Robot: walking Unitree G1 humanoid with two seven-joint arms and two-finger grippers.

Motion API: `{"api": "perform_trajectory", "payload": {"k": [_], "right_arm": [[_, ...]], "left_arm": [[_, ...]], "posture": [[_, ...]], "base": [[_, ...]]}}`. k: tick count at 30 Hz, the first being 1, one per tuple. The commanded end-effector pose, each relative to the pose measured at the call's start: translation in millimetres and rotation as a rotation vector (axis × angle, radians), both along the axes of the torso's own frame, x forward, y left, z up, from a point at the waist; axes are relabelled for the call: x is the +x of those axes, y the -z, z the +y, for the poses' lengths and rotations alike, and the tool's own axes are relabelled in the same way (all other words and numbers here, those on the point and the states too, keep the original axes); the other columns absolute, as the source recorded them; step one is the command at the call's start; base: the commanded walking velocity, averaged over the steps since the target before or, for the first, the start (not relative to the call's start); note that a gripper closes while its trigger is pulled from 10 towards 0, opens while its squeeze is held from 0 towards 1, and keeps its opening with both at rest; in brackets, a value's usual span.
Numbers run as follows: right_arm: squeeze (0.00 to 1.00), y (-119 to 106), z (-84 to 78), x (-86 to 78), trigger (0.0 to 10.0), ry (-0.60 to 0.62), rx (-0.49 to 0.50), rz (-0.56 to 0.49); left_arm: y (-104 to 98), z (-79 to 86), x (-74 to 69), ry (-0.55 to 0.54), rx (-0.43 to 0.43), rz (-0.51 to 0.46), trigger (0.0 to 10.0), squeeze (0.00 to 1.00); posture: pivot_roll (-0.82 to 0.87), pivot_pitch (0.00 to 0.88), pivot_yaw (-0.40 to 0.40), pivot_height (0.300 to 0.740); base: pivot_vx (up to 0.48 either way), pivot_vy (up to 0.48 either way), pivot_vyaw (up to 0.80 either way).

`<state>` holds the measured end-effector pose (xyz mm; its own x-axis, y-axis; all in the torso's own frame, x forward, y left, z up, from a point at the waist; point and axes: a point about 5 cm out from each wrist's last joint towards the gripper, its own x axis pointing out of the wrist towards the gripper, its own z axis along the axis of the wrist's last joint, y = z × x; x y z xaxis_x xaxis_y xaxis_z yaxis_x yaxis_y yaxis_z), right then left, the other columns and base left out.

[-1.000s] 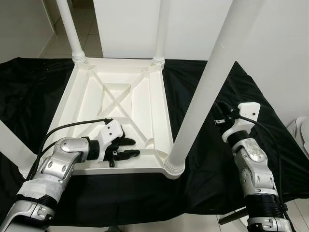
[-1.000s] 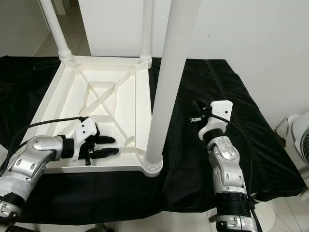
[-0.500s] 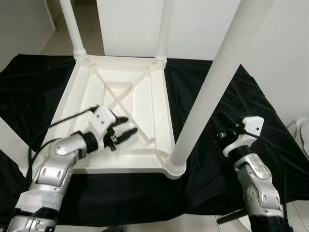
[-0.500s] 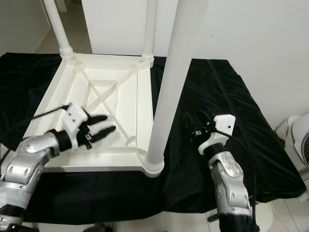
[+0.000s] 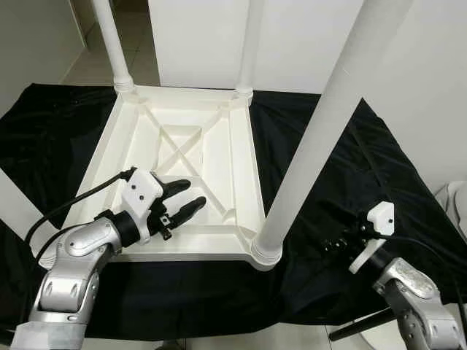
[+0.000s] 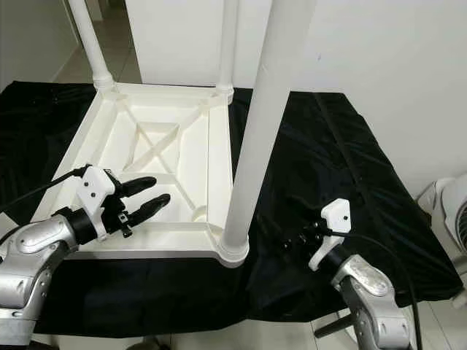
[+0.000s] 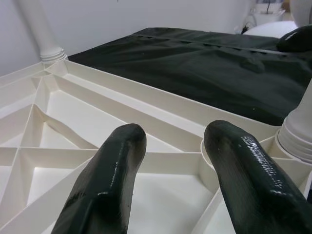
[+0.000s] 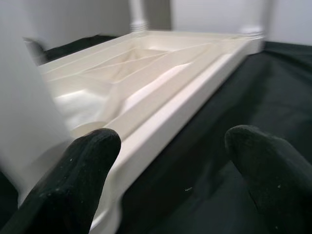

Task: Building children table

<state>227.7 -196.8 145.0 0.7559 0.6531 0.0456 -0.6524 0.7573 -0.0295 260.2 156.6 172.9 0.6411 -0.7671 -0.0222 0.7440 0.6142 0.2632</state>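
The white children's table (image 5: 182, 168) lies upside down on the black cloth (image 5: 343, 182), no writing legible. Left claw (image 5: 186, 197) hovers open over its underside; right claw (image 6: 292, 244) open above the cloth.

The two head views look forward and down from above the near edge of the black-draped counter (image 5: 365, 146), side by side — both take in the upturned white plastic children's table (image 5: 182, 157), its ribbed underside and upright round legs. The left wrist view sits low and close inside that underside, looking along the left gripper (image 7: 168, 180) toward the far corner leg. The right wrist view skims the black cloth — facing the table's outer rim past the right gripper (image 8: 175, 170).
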Motion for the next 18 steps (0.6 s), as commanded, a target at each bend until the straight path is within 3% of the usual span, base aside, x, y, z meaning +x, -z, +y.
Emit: {"api": "perform_trajectory", "payload": {"k": [1, 3, 8, 10, 18], "right_arm": [[0.0, 0.8, 1.3, -6.4, 10.0, -0.073, -0.026, 0.024], [0.0, 1.1, 4.3, -9.8, 10.0, -0.165, -0.057, 0.04], [0.0, -1.8, 8.9, -8.5, 10.0, -0.23, -0.07, 0.037], [0.0, -6.4, 16.6, -2.5, 10.0, -0.302, -0.071, 0.037], [0.0, -8.7, 27.6, 12.0, 10.0, -0.382, -0.08, 0.025]], "left_arm": [[0.2, 1.5, -2.2, -0.058, 0.004, -0.007, 10.0, 0.0], [0.1, -0.7, -5.8, -0.042, 0.017, -0.009, 10.0, 0.0], [2.2, -2.9, -7.7, -0.02, 0.033, 0.002, 10.0, 0.0], [5.2, -6.5, -10.4, 0.004, 0.043, 0.033, 10.0, 0.0], [10.1, -16.0, -18.2, 0.035, 0.04, 0.061, 10.0, 0.0]], "posture": [[0.1, 0.017, -0.013, 0.74], [0.1, 0.011, -0.013, 0.74], [0.11, 0.008, -0.02, 0.74], [0.12, 0.007, -0.032, 0.74], [0.15, 0.016, -0.056, 0.74]], "base": [[0.0, 0.0, 0.0], [0.0, 0.0, 0.0], [0.0, 0.0, 0.0], [0.0, 0.0, 0.0], [0.0, 0.0, 0.0]]}}
